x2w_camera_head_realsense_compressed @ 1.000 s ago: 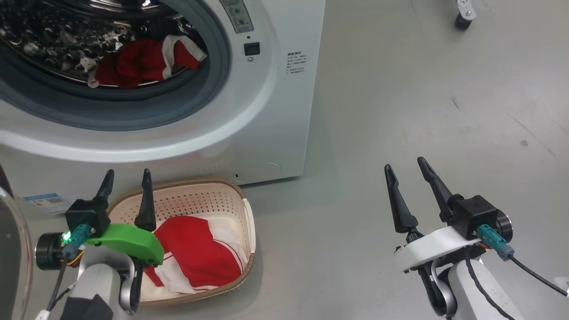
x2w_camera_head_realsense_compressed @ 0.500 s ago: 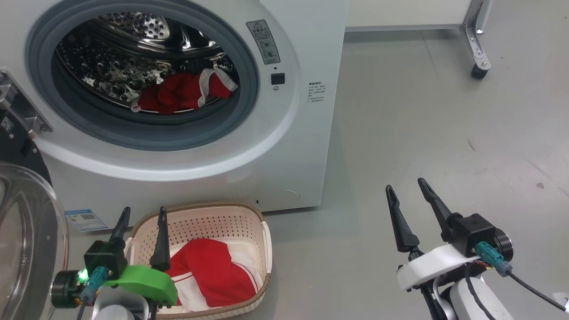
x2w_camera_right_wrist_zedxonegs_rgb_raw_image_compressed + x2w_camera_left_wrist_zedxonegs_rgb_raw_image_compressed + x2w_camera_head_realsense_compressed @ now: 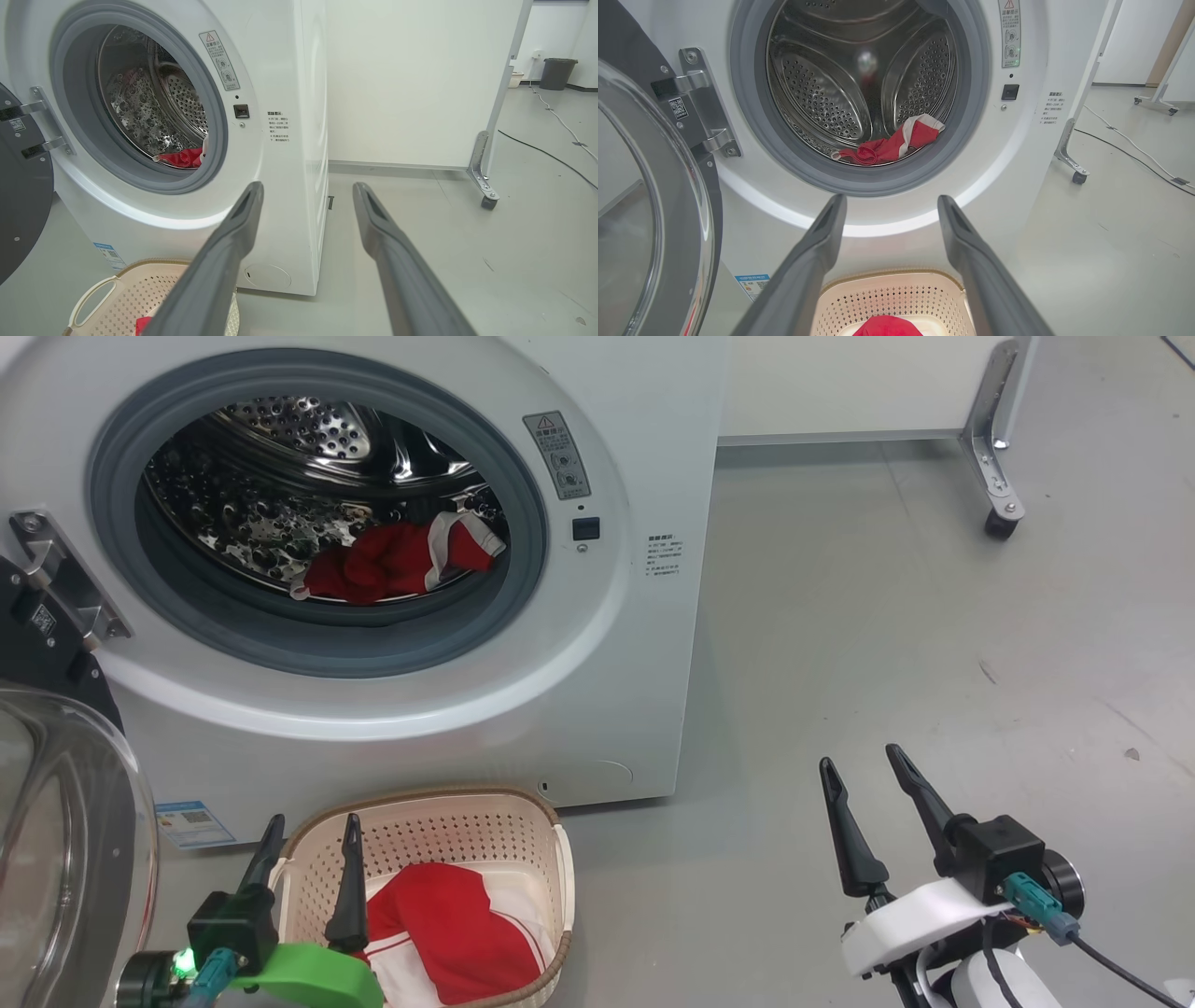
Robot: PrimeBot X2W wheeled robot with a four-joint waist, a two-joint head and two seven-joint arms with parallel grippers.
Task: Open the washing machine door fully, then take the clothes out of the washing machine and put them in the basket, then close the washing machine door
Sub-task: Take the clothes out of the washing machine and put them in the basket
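**A:** Upward goes the head camera since half a second ago: the washing machine sits lower in its view and more of the drum shows. Against the washing machine, nothing has shifted.

**B:** And the pincers?

**A:** The left pincer, fingers apart and holding nothing, hovers above the basket, which stands on the floor just before the washing machine's front. The right pincer, likewise spread and empty, hangs over bare floor past the machine's front corner.

**B:** What's in what?

**A:** One red garment with white trim lies crumpled at the drum's bottom, near the grey seal. A second garment, red with white panels and thin stripes, lies in the basket. The washing machine door stands swung open on its hinge.

**B:** Any writing?

**A:** A warning sticker with a triangle beside the drum opening, printed text too small to read, and a blue label low on the machine's front.
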